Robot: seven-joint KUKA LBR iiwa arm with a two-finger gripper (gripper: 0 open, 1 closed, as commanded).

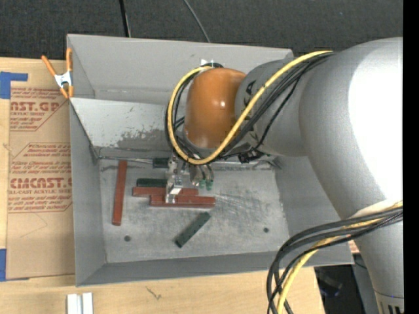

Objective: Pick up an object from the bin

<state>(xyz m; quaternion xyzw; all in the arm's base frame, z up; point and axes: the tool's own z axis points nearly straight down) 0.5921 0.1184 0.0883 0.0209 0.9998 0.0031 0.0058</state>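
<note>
Sitting low in bin (85, 142): gripper (175, 187) over red-brown bars, floor centre-left.
Gripper tip at flat red-brown bar (193, 201); contact and grip state can't tell, wrist blocks view. Short red bar (147, 191) adjoins at left, long red-brown bar (118, 193) further left, dark green bar (192, 230) toward front wall.

In the bin (85, 175), a long stick (118, 193) lay at the left of the floor, running front to back, approx. parallel w/ the left wall. Right of it, mid-floor, a short bar (148, 191) touched a longer bar (193, 201) lying crosswise. The gripper (175, 190) was over where the two met. In front of them, apart, lay a slanted stick (192, 230). Behind them, by the back wall, sat a small block (160, 163).
</note>
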